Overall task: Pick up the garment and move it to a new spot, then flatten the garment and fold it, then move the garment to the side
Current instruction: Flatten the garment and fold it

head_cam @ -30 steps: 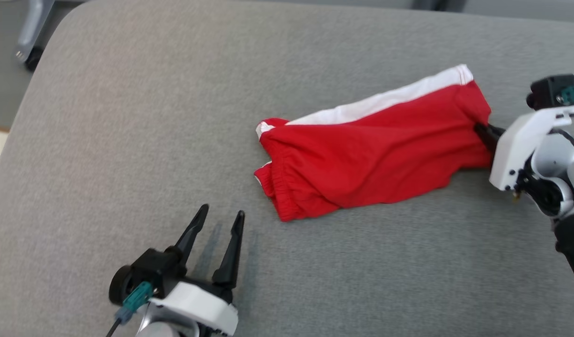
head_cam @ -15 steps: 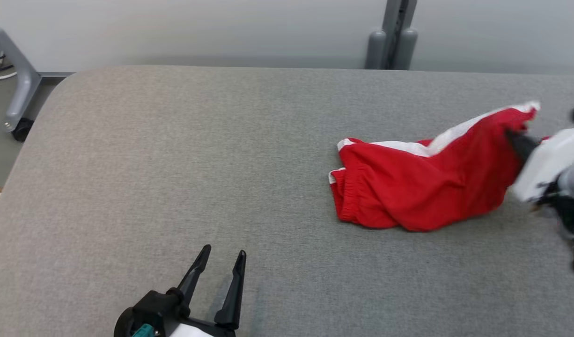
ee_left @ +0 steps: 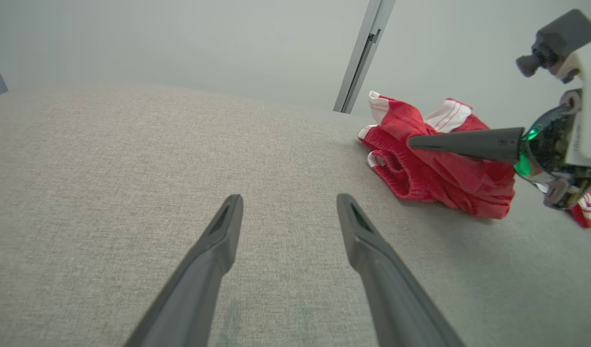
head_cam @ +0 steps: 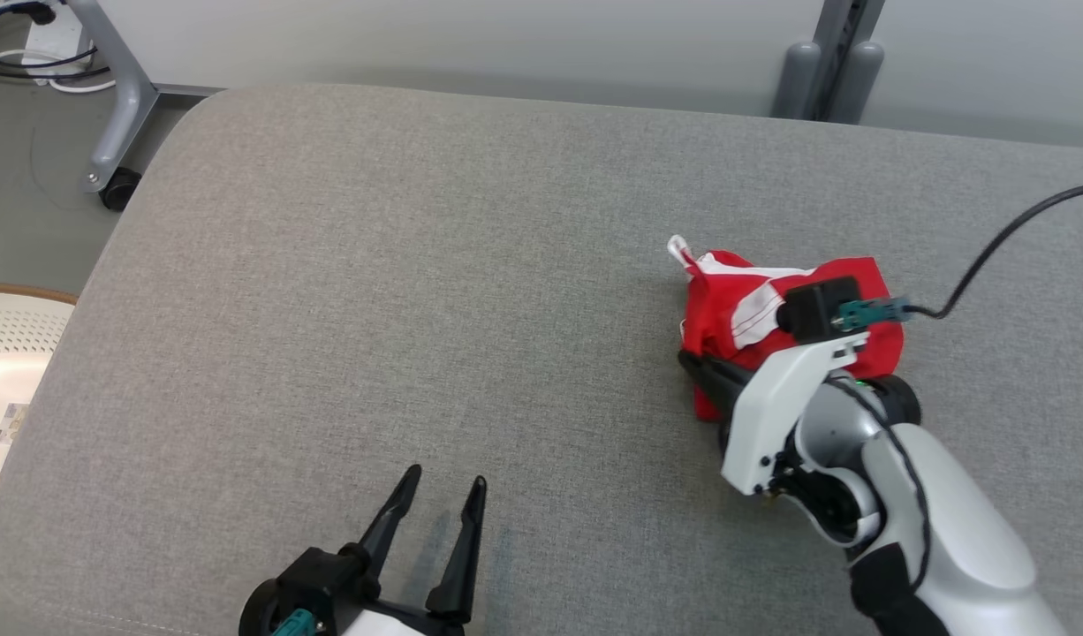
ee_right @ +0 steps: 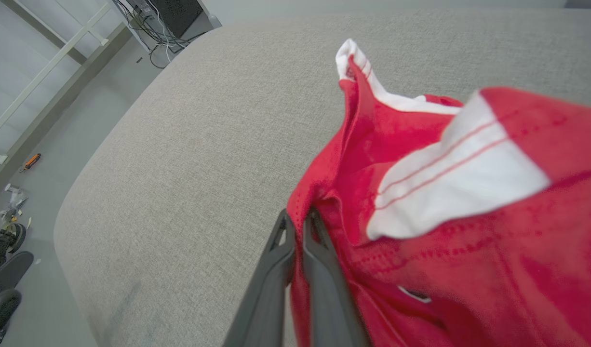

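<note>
Crumpled red fabric shorts [head_cam: 727, 291] with white stripes, bunched on right of grey upholstered cushion [head_cam: 418, 265], right gripper [head_cam: 690, 362] clamped tight on red cloth, left gripper [head_cam: 446, 479] spread wide, empty, well apart.

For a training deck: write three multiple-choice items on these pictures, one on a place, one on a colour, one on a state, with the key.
1. In the head view, where on the grey padded surface is the garment?
A. toward the right
B. at the left edge
C. at the near left corner
2. What colours is the garment?
A. blue and yellow
B. red with white trim
C. all black
3. How is the right gripper?
A. wide open, holding nothing
B. shut on the garment
C. shut on nothing
Key: 1 A, it is bunched at the right side; 2 B, red cloth with white bands; 3 B, it pinches red cloth.
</note>
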Controlling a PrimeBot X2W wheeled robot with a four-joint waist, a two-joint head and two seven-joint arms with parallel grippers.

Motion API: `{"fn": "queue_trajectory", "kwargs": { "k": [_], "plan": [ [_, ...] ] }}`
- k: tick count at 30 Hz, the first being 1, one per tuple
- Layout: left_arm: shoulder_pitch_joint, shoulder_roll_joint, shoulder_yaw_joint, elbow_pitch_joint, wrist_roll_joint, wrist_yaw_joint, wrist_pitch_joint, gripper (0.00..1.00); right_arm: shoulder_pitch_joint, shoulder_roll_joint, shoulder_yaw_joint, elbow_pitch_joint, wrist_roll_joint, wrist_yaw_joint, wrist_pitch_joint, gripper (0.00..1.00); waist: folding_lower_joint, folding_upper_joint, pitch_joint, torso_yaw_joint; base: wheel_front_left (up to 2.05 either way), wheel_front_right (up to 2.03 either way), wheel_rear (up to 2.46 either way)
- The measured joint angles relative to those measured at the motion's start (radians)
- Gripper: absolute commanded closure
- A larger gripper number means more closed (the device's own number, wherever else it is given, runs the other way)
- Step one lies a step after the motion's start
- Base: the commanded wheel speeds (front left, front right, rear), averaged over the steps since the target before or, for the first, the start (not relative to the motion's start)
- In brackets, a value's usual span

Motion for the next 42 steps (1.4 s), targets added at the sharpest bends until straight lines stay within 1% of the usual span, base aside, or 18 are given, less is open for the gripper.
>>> {"fn": "queue_trajectory", "kwargs": {
  "k": [2, 7, 8, 9, 12, 13, 14, 18, 20, 22, 23, 24, 25, 26, 28, 31, 36, 42],
  "plan": [
    [0.001, -0.003, 0.016, 0.012, 0.005, -0.005, 0.0, 0.0, 0.0, 0.028, 0.02, 0.013, -0.041, 0.0, -0.021, 1.0, 0.0, -0.0001, 0.003, 0.004, 0.0, 0.0, 0.0],
    [0.002, -0.019, 0.021, 0.038, 0.019, -0.019, 0.0, 0.0, -0.02, 0.04, 0.036, 0.06, -0.132, 0.0, -0.1, 1.0, 0.0, 0.0, -0.008, -0.004, 0.0, 0.0, 0.0],
    [0.002, -0.023, 0.023, 0.042, 0.021, -0.023, 0.0, 0.0, -0.021, 0.04, 0.046, 0.06, -0.142, 0.0, -0.116, 0.63, 0.0, 0.0, -0.012, -0.006, 0.0, 0.0, 0.0],
    [0.002, -0.026, 0.027, 0.046, 0.022, -0.025, 0.0, 0.0, -0.018, 0.043, 0.054, 0.06, -0.144, 0.0, -0.132, 0.0, 0.0, -0.0001, -0.016, -0.007, 0.0, 0.0, 0.0],
    [0.016, -0.028, 0.043, 0.053, 0.025, -0.026, 0.0, 0.0, 0.011, 0.045, 0.102, 0.01, -0.121, 0.0, -0.174, 0.0, 0.0, 0.0, -0.035, -0.016, 0.0, 0.0, 0.0],
    [0.025, -0.028, 0.048, 0.056, 0.025, -0.026, 0.0, 0.0, 0.03, 0.046, 0.109, -0.02, -0.102, 0.0, -0.189, 0.0, 0.0, 0.0, -0.044, -0.019, 0.0, 0.0, 0.0],
    [0.025, -0.028, 0.048, 0.056, 0.025, -0.026, 0.0, 0.0, 0.03, 0.046, 0.109, -0.02, -0.102, 0.0, -0.189, 0.0, 0.0, 0.0, -0.044, -0.019, 0.0, 0.0, 0.0],
    [0.079, -0.024, 0.079, 0.052, 0.025, -0.021, 0.0, 0.0, 0.136, 0.039, 0.124, -0.199, -0.088, 0.0, -0.25, 0.0, 0.0, 0.0, -0.083, -0.042, 0.0, 0.0, 0.0],
    [0.101, -0.02, 0.095, 0.045, 0.025, -0.016, 0.0, 0.0, 0.208, 0.017, 0.055, -0.294, -0.09, 0.001, -0.281, 0.0, 0.0, 0.0, -0.098, -0.061, 0.0, 0.0, 0.0],
    [0.113, -0.02, 0.107, 0.033, 0.025, -0.013, 0.0, 0.0, 0.285, -0.031, -0.029, -0.373, -0.137, 0.0, -0.31, 0.0, 0.0, 0.0, -0.109, -0.081, 0.0, 0.0, 0.0],
    [0.119, -0.022, 0.11, 0.027, 0.026, -0.012, 0.0, 0.0, 0.319, -0.044, -0.077, -0.395, -0.156, 0.0, -0.318, 0.0, 0.0, 0.0, -0.113, -0.092, 0.0, 0.0, 0.0],
    [0.124, -0.024, 0.111, 0.023, 0.026, -0.013, 0.0, 0.0, 0.349, -0.047, -0.125, -0.41, -0.17, 0.0, -0.325, 0.51, 0.0, 0.0, -0.115, -0.102, 0.0, 0.0, 0.0],
    [0.125, -0.024, 0.111, 0.02, 0.028, -0.014, 0.0, 0.0, 0.373, -0.055, -0.163, -0.418, -0.215, 0.0, -0.334, 0.99, 0.0, 0.0, -0.115, -0.113, 0.0, 0.0, 0.0],
    [0.125, -0.024, 0.112, 0.016, 0.03, -0.017, 0.0, 0.0, 0.386, -0.068, -0.191, -0.42, -0.26, 0.0, -0.344, 1.0, 0.0, 0.0, -0.113, -0.121, 0.0, 0.0, 0.0],
    [0.121, -0.026, 0.104, 0.015, 0.039, -0.026, 0.0, 0.0, 0.395, -0.07, -0.242, -0.409, -0.297, 0.0, -0.36, 1.0, 0.0, 0.0, -0.097, -0.132, 0.0, 0.0, 0.0],
    [0.091, -0.032, 0.095, 0.016, 0.047, -0.036, 0.0, 0.0, 0.387, -0.047, -0.271, -0.361, -0.327, 0.0, -0.386, 1.0, 0.0, 0.0, -0.059, -0.136, 0.0, 0.0, 0.0],
    [0.057, -0.043, 0.087, 0.029, 0.058, -0.045, 0.0, 0.0, 0.305, -0.03, -0.265, -0.236, -0.36, 0.0, -0.416, 1.0, 0.0, 0.0, 0.004, -0.127, 0.0, 0.0, 0.0],
    [0.031, -0.054, 0.086, 0.046, 0.065, -0.061, 0.0, 0.0, 0.17, -0.001, -0.248, -0.063, -0.377, 0.0, -0.435, 1.0, 0.0, 0.0, 0.059, -0.098, 0.0, 0.0, 0.0]
  ]
}}
